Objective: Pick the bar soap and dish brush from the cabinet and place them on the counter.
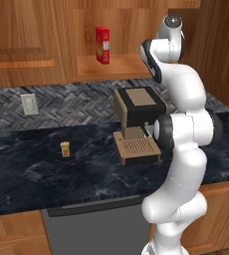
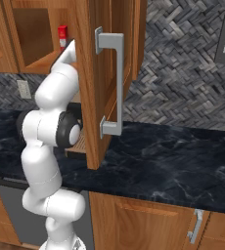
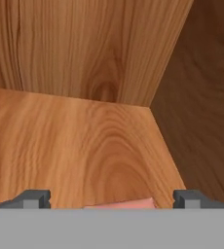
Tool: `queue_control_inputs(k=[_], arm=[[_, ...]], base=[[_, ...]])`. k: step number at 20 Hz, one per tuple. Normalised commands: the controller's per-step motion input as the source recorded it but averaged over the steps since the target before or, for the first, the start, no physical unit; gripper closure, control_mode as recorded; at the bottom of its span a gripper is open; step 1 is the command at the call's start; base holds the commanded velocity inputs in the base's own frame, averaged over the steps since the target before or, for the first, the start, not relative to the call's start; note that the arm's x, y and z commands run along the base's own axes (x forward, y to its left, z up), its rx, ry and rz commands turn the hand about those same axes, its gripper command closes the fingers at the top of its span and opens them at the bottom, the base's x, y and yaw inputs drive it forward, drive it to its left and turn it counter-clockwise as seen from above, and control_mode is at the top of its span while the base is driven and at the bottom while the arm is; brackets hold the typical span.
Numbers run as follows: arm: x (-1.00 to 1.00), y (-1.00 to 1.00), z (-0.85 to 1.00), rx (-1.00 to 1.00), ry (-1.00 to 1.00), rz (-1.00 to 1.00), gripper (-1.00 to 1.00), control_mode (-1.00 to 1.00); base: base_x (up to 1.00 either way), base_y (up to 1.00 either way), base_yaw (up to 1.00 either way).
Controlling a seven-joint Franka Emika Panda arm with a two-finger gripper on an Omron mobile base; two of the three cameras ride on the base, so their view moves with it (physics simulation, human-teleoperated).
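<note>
Black dish brush [image 1: 86,172] lies on counter [image 1: 32,179], handle pointing front-right.

Bar soap [image 3: 121,204]: only a pink sliver shows between the jaws, the rest cut off below. Coffee machine [image 1: 136,112]: right side hidden behind the arm. Dish brush [image 1: 86,172]: too small to resolve bristles.

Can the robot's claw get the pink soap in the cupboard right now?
Probably yes. The claw is open inside the cabinet, and the bar soap lies on the shelf between its fingertips, with nothing in between.
</note>
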Motion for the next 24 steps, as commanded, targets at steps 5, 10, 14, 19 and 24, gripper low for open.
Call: queue_control_inputs(k=[5, 10, 14, 19, 24], arm=[[0.13, -0.06, 0.0, 0.0, 0.01, 0.0, -1.0, -1.0], [0.03, -0.09, -0.04, 0.0, 0.03, 0.0, -1.0, -1.0], [0.07, -0.02, -0.11, 0.0, 0.06, 0.0, -1.0, -1.0], [0.1, 0.0, -0.1, 0.0, 0.06, 0.0, -1.0, -1.0], [0.06, -0.04, -0.08, 0.0, 0.05, 0.0, -1.0, -1.0]], base=[[0.0, 0.0, 0.0], [0.0, 0.0, 0.0], [0.0, 0.0, 0.0], [0.0, 0.0, 0.0], [0.0, 0.0, 0.0]])
